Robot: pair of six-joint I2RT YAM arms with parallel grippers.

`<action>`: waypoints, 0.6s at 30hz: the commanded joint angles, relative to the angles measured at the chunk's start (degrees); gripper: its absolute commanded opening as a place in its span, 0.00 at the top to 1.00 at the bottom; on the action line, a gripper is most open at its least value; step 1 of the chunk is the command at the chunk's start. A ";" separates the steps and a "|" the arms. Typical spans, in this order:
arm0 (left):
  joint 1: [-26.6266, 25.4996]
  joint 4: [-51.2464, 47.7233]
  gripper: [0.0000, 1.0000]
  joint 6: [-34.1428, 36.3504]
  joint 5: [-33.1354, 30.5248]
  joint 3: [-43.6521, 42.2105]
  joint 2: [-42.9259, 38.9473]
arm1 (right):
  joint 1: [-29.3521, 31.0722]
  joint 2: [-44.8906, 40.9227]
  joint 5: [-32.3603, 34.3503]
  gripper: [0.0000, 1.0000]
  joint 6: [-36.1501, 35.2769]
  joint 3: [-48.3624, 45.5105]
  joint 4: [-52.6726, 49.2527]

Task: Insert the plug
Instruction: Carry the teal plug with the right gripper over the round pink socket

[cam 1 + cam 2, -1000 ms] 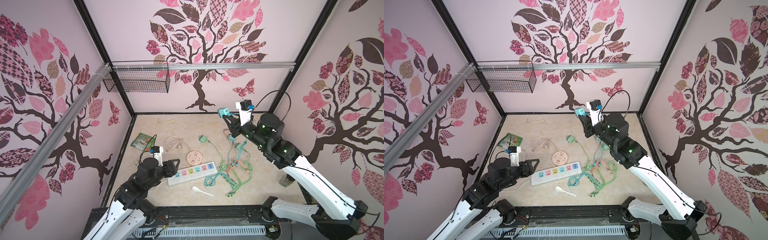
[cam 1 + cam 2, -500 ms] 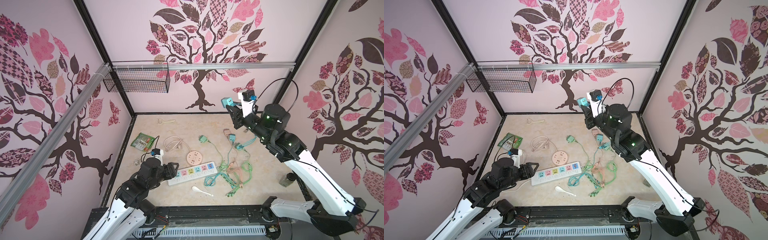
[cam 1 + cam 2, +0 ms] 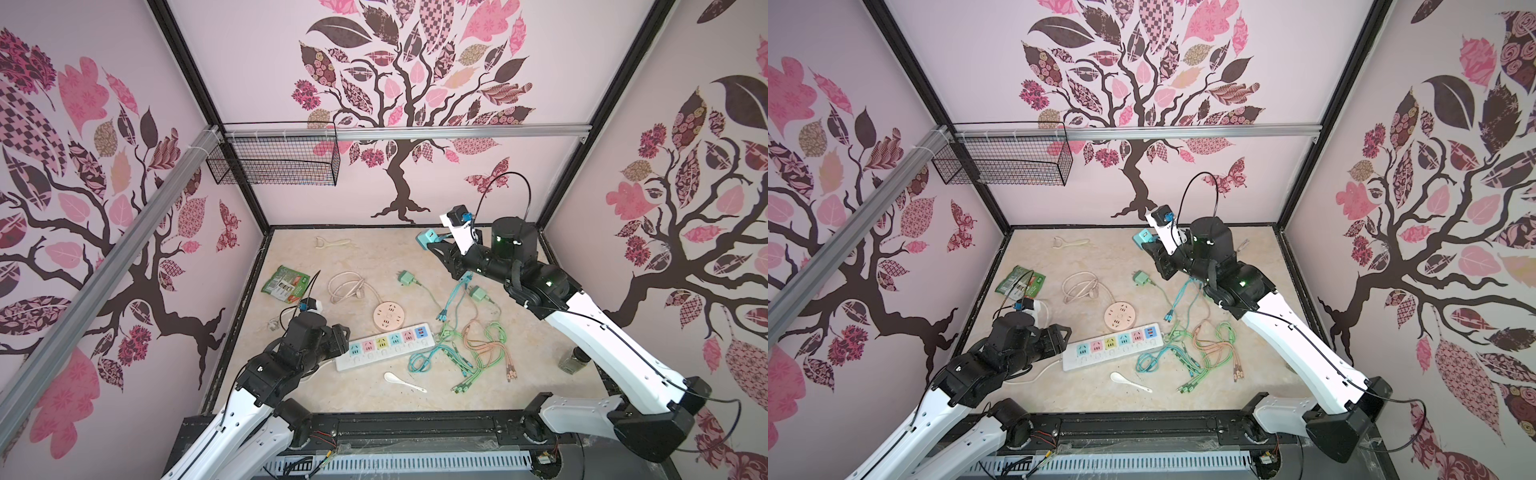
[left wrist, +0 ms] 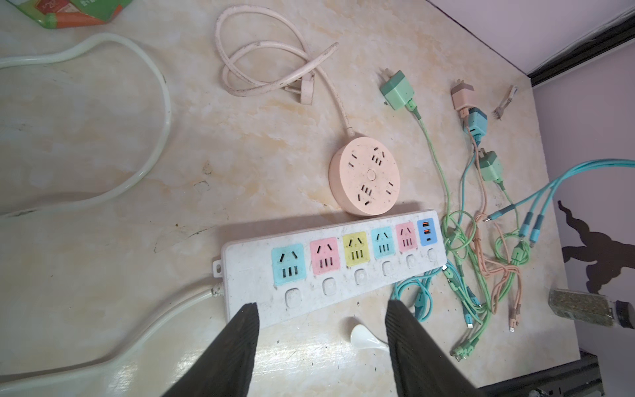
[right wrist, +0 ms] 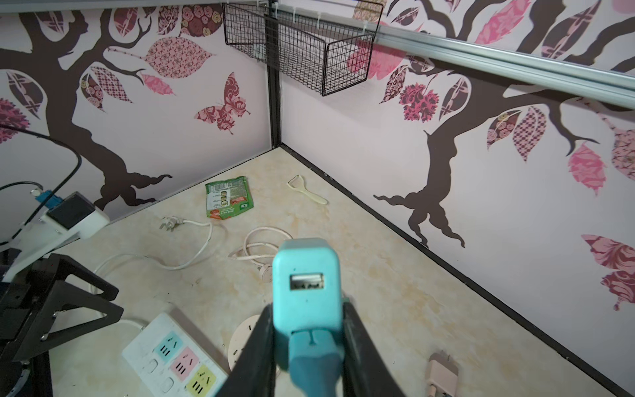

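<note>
**Plastic, wire and a shiny table**

The table looks like pale marble, smooth with a soft gloss. The strip is white plastic, scuffed and dirty. The plug is smooth matt teal plastic. The cables look braided. The basket is black metal wire, and the rail is brushed metal. The spoon is white and glossy.

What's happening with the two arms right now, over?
Right tool shut on blue plug, held in the air. Left tool open at end of power strip. Cable tangle beside strip, sockets uncovered.
</note>
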 commanded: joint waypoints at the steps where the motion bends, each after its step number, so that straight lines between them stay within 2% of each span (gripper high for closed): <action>1: 0.28 8.34 0.38 -0.94 2.54 -1.90 1.80 | -0.19 2.64 -3.45 0.89 -2.55 0.33 1.13; 4: 0.27 12.75 0.39 -1.51 3.45 -2.02 6.14 | -0.45 5.56 -4.35 0.89 -2.78 0.66 3.18; 9: 0.36 18.30 0.40 0.08 2.95 -0.82 13.10 | -2.92 11.91 -10.75 0.89 -0.51 2.28 7.34; 13: 0.56 23.24 0.40 2.06 3.02 0.14 17.91 | -2.88 16.39 -12.38 0.89 -0.42 4.80 6.97; 18: 1.72 25.04 0.43 2.29 4.37 1.95 25.29 | -2.91 19.17 -13.63 0.89 0.94 2.58 8.41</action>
